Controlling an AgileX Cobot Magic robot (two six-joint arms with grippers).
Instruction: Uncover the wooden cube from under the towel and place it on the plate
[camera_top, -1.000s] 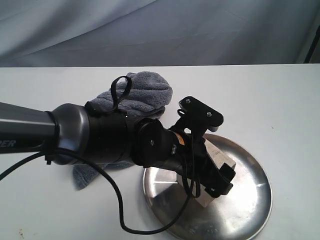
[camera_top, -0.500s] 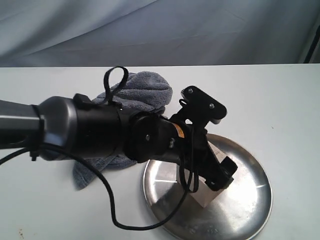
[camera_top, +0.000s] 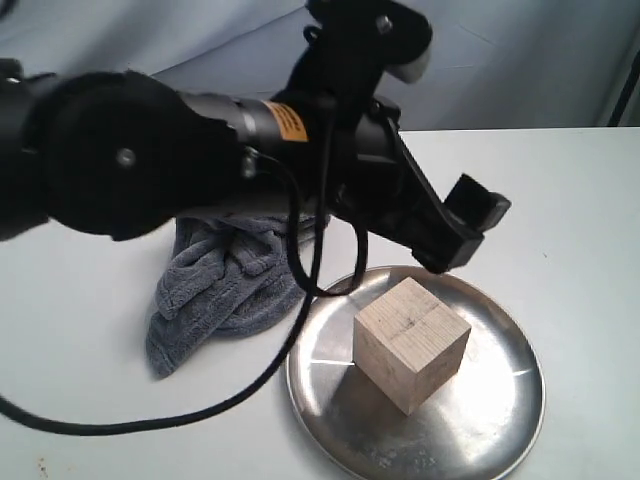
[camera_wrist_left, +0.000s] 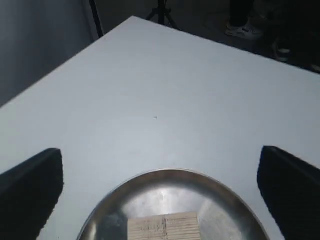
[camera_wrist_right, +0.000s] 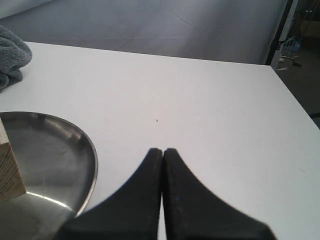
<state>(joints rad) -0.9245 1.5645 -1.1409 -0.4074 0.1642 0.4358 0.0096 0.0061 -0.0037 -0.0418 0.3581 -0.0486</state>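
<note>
White table (camera_top: 600, 200) carries all items, with a grey backdrop (camera_top: 520, 70) beyond its far edge. The towel (camera_top: 225, 285) lies bunched just beside the plate (camera_top: 500, 400), leaving the load exposed. The wooden cube (camera_top: 410, 343) rests flat near the plate's centre, so placement appears complete. The left gripper (camera_top: 468, 232) hangs above it, jaws wide and empty. The right gripper (camera_wrist_right: 163, 155) is pressed closed and empty, parked off the plate's rim.

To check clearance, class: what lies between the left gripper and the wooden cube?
Nothing: the exterior view shows the left gripper clear above the wooden cube on the plate.
</note>
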